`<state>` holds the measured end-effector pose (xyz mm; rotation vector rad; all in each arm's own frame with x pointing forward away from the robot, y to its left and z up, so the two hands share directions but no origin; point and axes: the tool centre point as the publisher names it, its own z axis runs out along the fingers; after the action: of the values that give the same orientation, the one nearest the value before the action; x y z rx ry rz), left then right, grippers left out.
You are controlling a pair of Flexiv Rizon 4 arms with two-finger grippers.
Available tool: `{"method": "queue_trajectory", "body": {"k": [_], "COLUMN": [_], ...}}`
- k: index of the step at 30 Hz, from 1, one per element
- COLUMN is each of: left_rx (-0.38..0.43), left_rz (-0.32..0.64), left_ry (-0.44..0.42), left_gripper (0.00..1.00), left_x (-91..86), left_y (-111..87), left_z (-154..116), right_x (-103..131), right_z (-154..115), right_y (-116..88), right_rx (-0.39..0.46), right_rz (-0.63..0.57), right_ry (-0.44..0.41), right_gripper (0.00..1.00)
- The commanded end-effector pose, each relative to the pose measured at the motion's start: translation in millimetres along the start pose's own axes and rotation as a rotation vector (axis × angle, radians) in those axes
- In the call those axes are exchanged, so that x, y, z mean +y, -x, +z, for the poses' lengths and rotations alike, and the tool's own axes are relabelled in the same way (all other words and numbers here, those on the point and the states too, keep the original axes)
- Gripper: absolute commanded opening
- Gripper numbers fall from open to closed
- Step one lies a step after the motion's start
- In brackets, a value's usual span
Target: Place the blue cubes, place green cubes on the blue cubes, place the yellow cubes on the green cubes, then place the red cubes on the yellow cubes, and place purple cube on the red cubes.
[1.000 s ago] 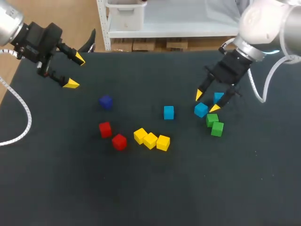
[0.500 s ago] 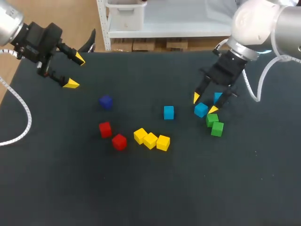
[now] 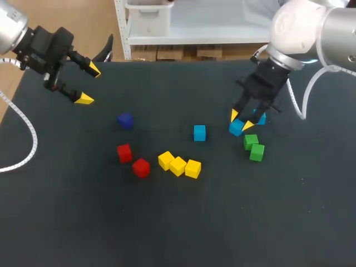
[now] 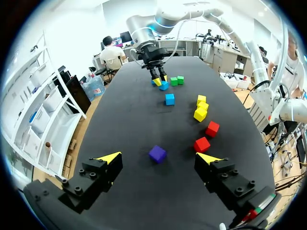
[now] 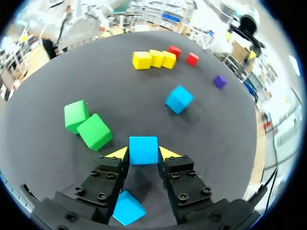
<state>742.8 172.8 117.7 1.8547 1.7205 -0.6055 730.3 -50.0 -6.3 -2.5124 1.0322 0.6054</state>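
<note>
Black surface (image 3: 167, 222) carries every piece. From the far right comes the right arm (image 3: 300, 28), and the right fingers (image 3: 234, 115) press on both sides of a blue cube (image 3: 237, 129) down at the surface. Over the far left corner hangs the left arm (image 3: 22, 39), with the left fingers (image 3: 84, 99) spread wide and holding nothing. Just right of the gripped piece lies a second blue cube (image 3: 260, 118), partly hidden by the fingers. A third blue cube (image 3: 199, 132) sits alone near the middle. Two green cubes (image 3: 251, 141) touch each other just nearer than the gripped one. Three yellow cubes (image 3: 178, 166) form a row at centre, with two red cubes (image 3: 124, 152) to their left and the purple cube (image 3: 125, 120) farther back.
</note>
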Motion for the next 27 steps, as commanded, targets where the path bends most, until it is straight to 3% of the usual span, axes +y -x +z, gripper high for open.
{"method": "queue_trajectory", "body": {"k": [1, 8, 12, 17, 27], "left_rx": [-0.002, -0.002, -0.002, -0.002, -0.002], "left_rz": [0.004, 0.004, 0.004, 0.004, 0.004], "left_ry": [0.000, 0.000, 0.000, 0.000, 0.000], "left_gripper": [1.00, 1.00, 1.00, 1.00, 1.00], "left_x": [0.6, 0.6, 0.6, 0.6, 0.6], "left_y": [-1.1, -1.1, -1.1, -1.1, -1.1], "left_z": [0.2, 0.2, 0.2, 0.2, 0.2], "right_x": [6.5, 0.7, -5.6, -7.5, -4.1], "right_z": [-4.5, -13.5, -15.3, -12.4, -1.4], "right_y": [3.5, 25.7, 40.2, 56.0, 63.0], "right_rx": [0.013, 0.034, 0.069, 0.061, 0.099], "right_rz": [0.130, 0.512, 0.708, 0.809, 0.934], "right_ry": [-0.075, -0.221, -0.262, -0.315, -0.361], "right_gripper": [0.00, 0.00, 0.00, 0.00, 0.00]}}
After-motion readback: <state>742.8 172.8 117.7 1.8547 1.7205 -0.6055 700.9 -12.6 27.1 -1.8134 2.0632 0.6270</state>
